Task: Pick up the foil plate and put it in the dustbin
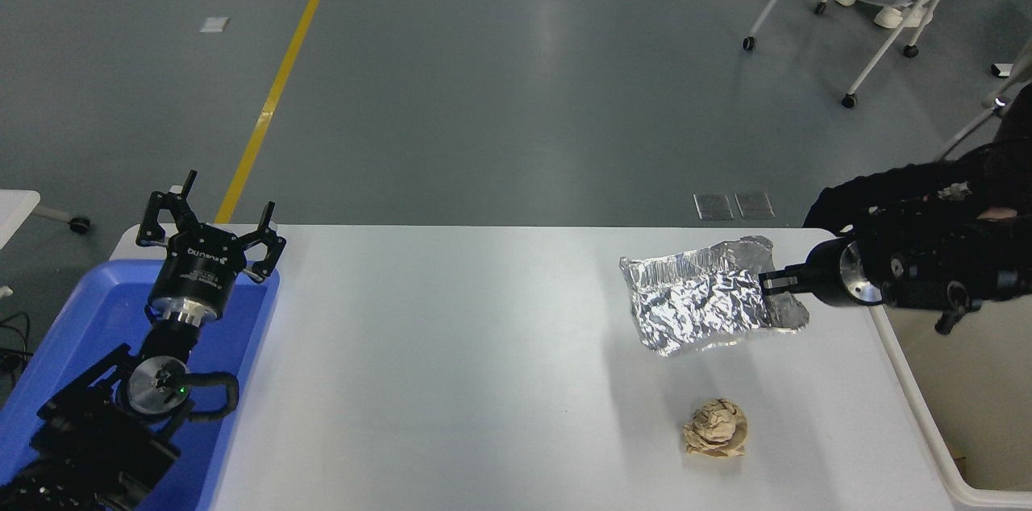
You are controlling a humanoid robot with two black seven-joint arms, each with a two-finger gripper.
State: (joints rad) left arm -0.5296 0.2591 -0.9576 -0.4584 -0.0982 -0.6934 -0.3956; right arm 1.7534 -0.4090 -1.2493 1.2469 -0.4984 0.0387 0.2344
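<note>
The foil plate (703, 300) is a shiny silver sheet of crinkled aluminium, roughly rectangular, with a bent rim along its top edge and bright creases across its whole face. It sits right of centre in the frame, tilted so its face turns toward the camera, with its lower left corner hanging lowest. A soft shadow lies on the white table (451, 350) beneath it, and it appears held clear of the tabletop. Its right edge is pinched by the right gripper (772, 282), whose fingers are pressed together on the foil; the black arm behind it reaches in from the right edge of the frame.

Below the plate, toward the lower right, a small crumpled brown paper ball (715, 429) rests on the table, well apart from the foil. At the far right, the off-white dustbin (927, 422) stands against the table's edge, its rim running down to the bottom right corner.

At the lower left, the left gripper (211, 230) is parked with its fingers spread, above a blue tray (97, 301). A dark sleeve (887, 189) of a person shows at the upper right.
</note>
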